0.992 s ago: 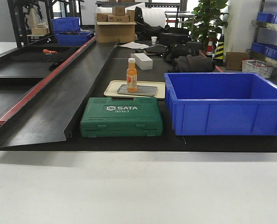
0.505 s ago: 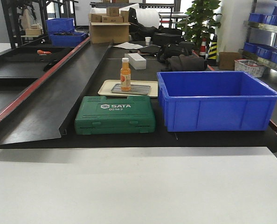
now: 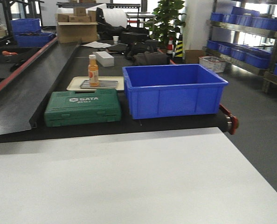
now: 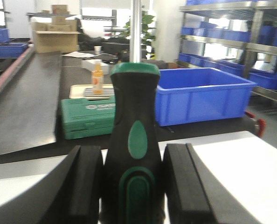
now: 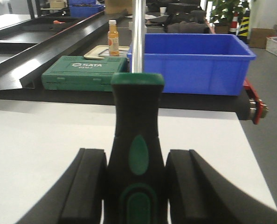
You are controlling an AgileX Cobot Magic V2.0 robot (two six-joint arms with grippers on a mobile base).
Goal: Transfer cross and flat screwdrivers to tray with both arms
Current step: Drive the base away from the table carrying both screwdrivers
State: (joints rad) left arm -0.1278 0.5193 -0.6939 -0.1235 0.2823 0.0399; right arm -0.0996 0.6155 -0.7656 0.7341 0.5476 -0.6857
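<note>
Blue bin (image 3: 173, 88) has slid leftward in the front view; left gripper (image 4: 131, 186) clamps one screwdriver (image 4: 136, 135), right gripper (image 5: 136, 186) the other screwdriver (image 5: 137, 135), shafts jutting ahead of them, which, tray unseen, could clip something as the base turns.

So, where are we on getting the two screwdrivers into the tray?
Pickup looks done: the left gripper holds a black-and-green-handled screwdriver, steel shaft pointing away, and the right gripper holds a matching screwdriver. In hand: both tools, above the white table. Left: setting both down; no wide grey metal tray shows in these views, so neither is placed. Tips are out of frame.
</note>
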